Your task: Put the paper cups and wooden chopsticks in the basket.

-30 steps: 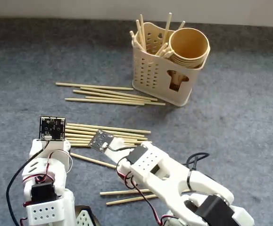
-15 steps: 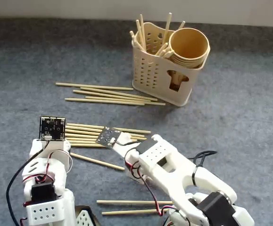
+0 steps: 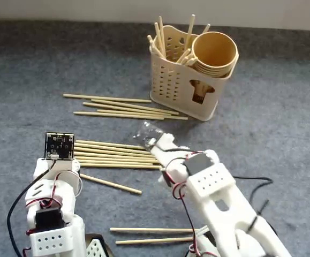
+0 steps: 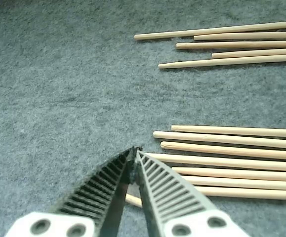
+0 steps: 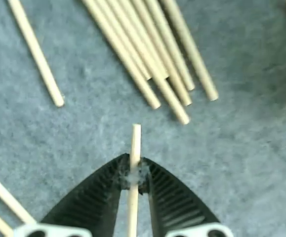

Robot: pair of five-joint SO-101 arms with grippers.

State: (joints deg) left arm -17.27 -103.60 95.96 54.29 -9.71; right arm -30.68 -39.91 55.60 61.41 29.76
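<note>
A cream perforated basket (image 3: 184, 85) stands at the back and holds stacked paper cups (image 3: 214, 52) and several upright wooden chopsticks (image 3: 163, 35). Loose chopsticks lie in an upper bunch (image 3: 122, 107) and a middle bunch (image 3: 114, 152). My right gripper (image 5: 134, 170) is shut on one chopstick (image 5: 135, 140), just off the ends of the middle bunch (image 5: 155, 64). The right arm (image 3: 208, 182) stretches over that bunch's right end. My left gripper (image 4: 134, 151) is shut with nothing in it, low over the carpet at the bunch's left ends (image 4: 222, 148). The left arm (image 3: 55, 187) stands at the front left.
A single chopstick (image 3: 111, 183) lies slanted between the two arms, and two more (image 3: 155, 234) lie near the front edge. Grey carpet (image 3: 31, 69) covers the table, with open room at the back left and on the right side.
The right arm has swung right and farther back, toward the basket side of the middle bunch. The two front chopsticks shifted slightly. The left arm has stayed still.
</note>
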